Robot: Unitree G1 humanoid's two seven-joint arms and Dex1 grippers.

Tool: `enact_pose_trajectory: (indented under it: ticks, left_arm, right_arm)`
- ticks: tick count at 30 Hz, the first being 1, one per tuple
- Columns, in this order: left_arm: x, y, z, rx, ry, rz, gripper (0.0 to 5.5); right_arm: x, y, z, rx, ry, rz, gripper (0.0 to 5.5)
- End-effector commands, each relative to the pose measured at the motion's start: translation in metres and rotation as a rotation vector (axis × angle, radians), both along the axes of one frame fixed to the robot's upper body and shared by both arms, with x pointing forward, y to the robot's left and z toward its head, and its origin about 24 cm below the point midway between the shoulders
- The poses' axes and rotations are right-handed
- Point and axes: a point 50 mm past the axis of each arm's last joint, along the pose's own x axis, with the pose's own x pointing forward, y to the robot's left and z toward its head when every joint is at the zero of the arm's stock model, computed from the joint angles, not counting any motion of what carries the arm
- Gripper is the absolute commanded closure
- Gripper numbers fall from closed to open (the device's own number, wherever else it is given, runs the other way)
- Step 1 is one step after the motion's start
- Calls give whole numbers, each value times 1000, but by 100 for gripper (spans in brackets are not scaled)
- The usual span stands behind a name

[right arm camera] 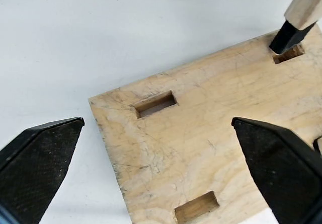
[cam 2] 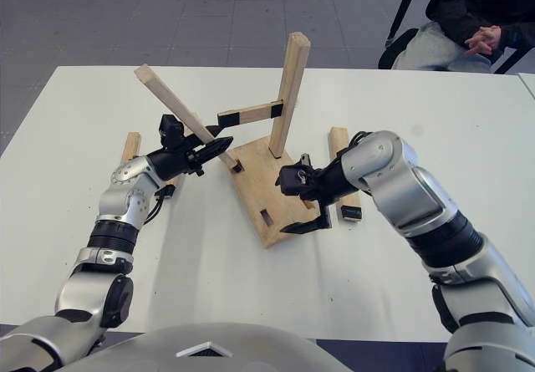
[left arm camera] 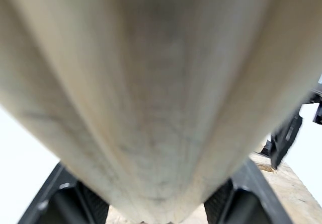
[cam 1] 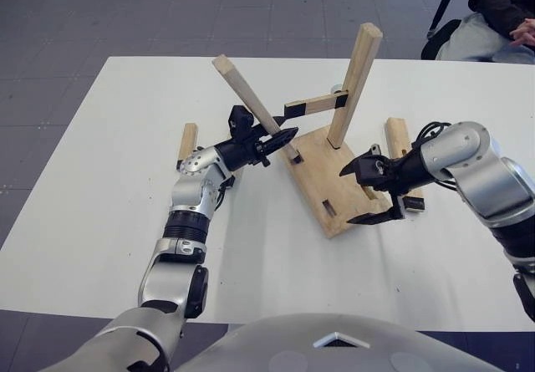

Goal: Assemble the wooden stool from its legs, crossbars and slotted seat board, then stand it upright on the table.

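The slotted seat board [cam 1: 322,190] lies flat mid-table. One wooden leg [cam 1: 353,84] stands upright in a far slot, and a crossbar [cam 1: 313,104] with black ends juts from it. A second leg [cam 1: 247,96] leans to the left, its black tip at the board's far left slot [right arm camera: 288,53]. My left gripper [cam 1: 280,142] is shut on this leaning leg [left arm camera: 151,93] near its lower end. My right gripper [cam 1: 349,195] hovers open over the board's near right part, its fingers [right arm camera: 40,158] spread either side of two empty slots [right arm camera: 156,103].
A loose wooden piece [cam 1: 188,142] lies on the white table [cam 1: 100,180] to the left of the board. Another loose piece [cam 1: 397,138] lies to the right, behind my right gripper. An office chair [cam 1: 443,12] stands beyond the far right corner.
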Motion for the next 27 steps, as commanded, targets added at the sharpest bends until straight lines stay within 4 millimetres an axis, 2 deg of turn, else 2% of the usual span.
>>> enact_pose_trajectory:
  ticks: [1, 4, 8, 11, 15, 17, 20, 23, 27]
  left_arm:
    - [-1, -1, -1, -4, 1, 21, 346]
    - [0, -3, 3, -11, -11, 11, 346]
    - [0, -3, 18, -34, -57, 0, 346]
    - [-4, 1, 28, -50, -87, 2, 346]
    - [-10, 7, 31, -40, -92, 9, 346]
    - [-11, 9, 32, -35, -91, 15, 346]
    - [-12, 10, 34, -33, -94, 20, 346]
    - [-11, 11, 35, -29, -94, 26, 346]
    - [-10, 11, 35, -24, -93, 31, 346]
  right_arm:
    - [-1, -2, 0, -3, -14, -41, 0]
    - [11, 4, -7, 27, -99, -149, 0]
    - [25, 6, -10, 59, -201, -276, 0]
    - [22, 7, -13, 63, -222, -301, 0]
    - [13, 4, -18, 55, -212, -340, 0]
    - [24, -6, -19, 39, -257, -449, 0]
    - [51, -17, -13, 84, -322, -682, 0]
    - [62, -16, -10, 161, -255, -835, 0]
    - [47, 0, -15, 245, -12, -903, 0]
